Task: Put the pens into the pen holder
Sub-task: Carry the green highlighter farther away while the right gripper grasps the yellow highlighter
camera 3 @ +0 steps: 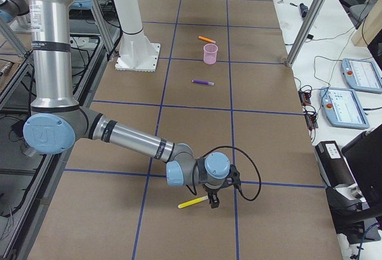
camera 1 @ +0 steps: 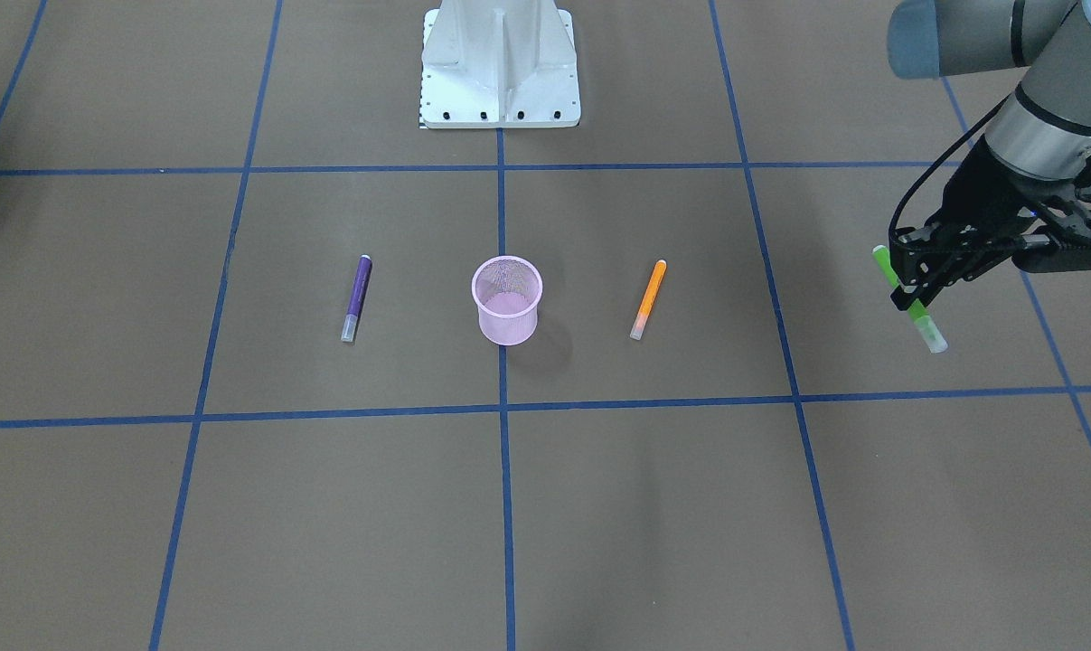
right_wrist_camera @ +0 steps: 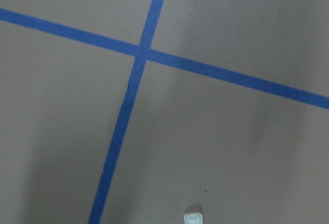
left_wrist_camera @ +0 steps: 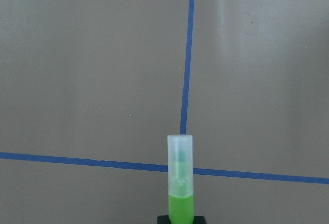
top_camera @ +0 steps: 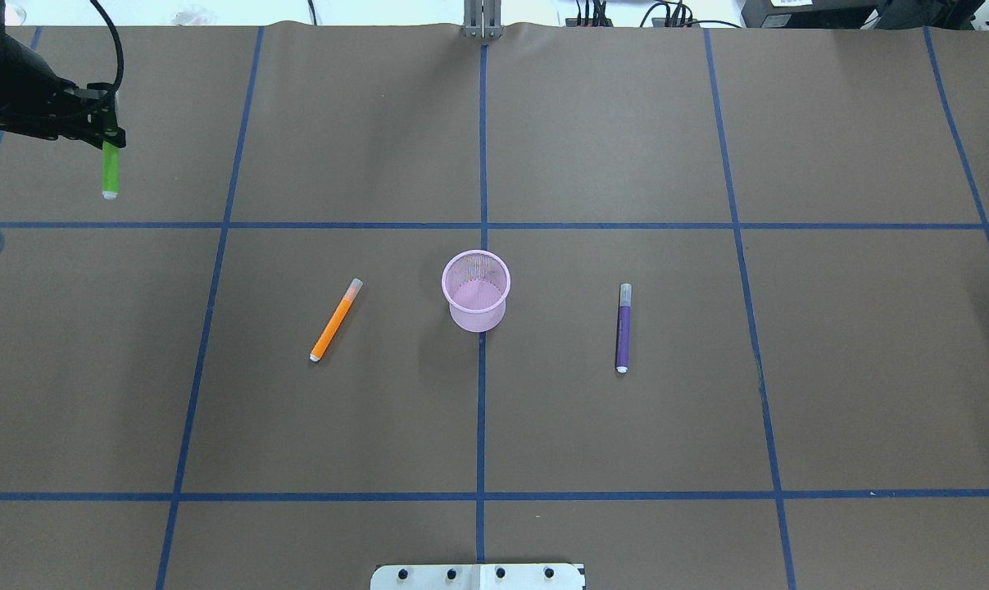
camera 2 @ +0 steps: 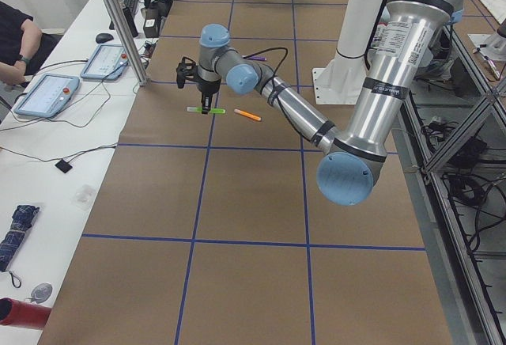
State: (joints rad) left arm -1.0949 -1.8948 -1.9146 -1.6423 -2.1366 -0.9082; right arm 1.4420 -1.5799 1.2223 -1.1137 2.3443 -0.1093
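Observation:
The pink mesh pen holder [camera 1: 509,321] [top_camera: 476,310] stands upright at the table's middle. An orange pen [camera 1: 649,298] [top_camera: 335,321] lies flat on the robot's left of it, and a purple pen [camera 1: 357,297] [top_camera: 623,328] lies on the other side. My left gripper [camera 1: 902,294] [top_camera: 109,135] is shut on a green pen [camera 1: 923,324] [left_wrist_camera: 180,183], held off the table far to the left. Far out on the table's right end, my right gripper [camera 3: 212,201] is at a yellow pen [camera 3: 194,202]. I cannot tell whether it is open or shut.
The robot's white base plate [camera 1: 500,63] [top_camera: 478,576] sits at the near table edge. Desks with tablets [camera 2: 47,96] [camera 3: 358,75] and metal posts [camera 2: 118,20] line the far side. A person's arm [camera 2: 16,36] rests there.

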